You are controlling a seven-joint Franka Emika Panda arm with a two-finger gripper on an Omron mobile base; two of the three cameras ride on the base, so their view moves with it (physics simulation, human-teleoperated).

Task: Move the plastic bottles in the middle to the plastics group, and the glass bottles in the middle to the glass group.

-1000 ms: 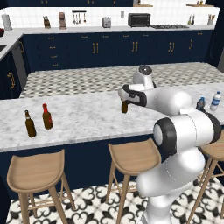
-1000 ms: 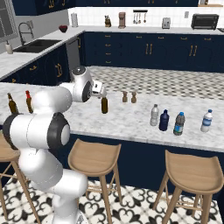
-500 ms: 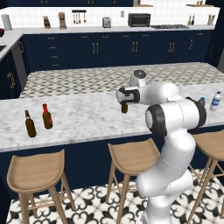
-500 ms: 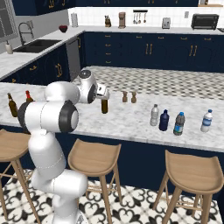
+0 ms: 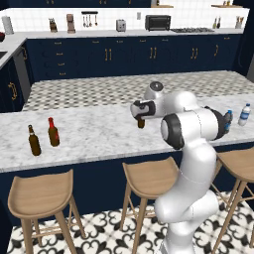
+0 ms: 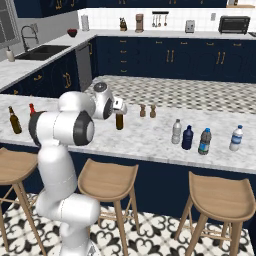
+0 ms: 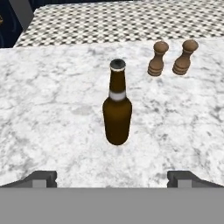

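Observation:
The slim dark brown glass bottle (image 7: 117,109) stands upright mid-counter (image 6: 119,120) (image 5: 141,122). My gripper (image 7: 112,179) (image 6: 120,108) (image 5: 138,113) hovers just above and short of it, open, with its wide-set fingertips (image 7: 41,178) not touching the bottle. The clear greyish plastic bottle (image 6: 176,132) and the dark navy one (image 6: 187,138) stand to the right. Beyond them is the plastics group: a dark bottle with a blue cap (image 6: 204,142) and a clear one (image 6: 235,138) (image 5: 244,114). The glass group, a dark brown bottle (image 5: 33,141) (image 6: 14,120) and a red-capped one (image 5: 53,132), is far left.
Two small wooden shakers (image 7: 157,58) (image 7: 185,57) (image 6: 143,110) stand close behind the brown bottle. The marble counter (image 5: 94,134) runs left to right, with wooden stools (image 5: 42,196) (image 6: 107,179) along its near edge. A sink (image 6: 42,50) lies at the far left.
The elbow has swung round and the hand has eased slightly toward the brown bottle. The jaws have stayed open and no bottle has moved.

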